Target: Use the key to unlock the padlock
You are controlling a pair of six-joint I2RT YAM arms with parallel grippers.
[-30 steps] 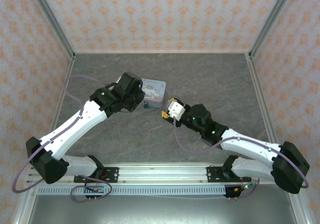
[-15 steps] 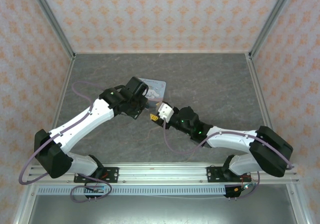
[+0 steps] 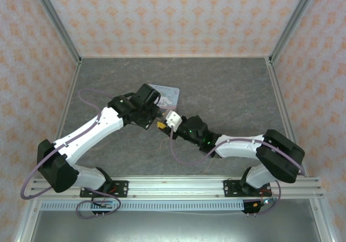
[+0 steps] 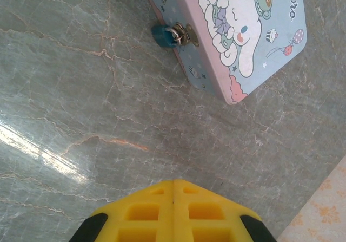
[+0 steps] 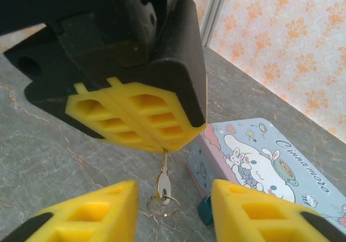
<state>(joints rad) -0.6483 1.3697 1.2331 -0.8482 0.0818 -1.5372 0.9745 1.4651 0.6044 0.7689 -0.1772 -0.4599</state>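
While left jaws pinch key | it hangs between right jaws — apart

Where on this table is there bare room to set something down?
Bare table: the wide patch between the tin and the right wall, and the strip along the back wall. Crowded: by the tin's padlock, where the left gripper holds the key and the right gripper stands open around it.

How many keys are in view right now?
1: the key hangs pinched in the left gripper, close to the padlock on the clasp of the tin. Others may be hidden.
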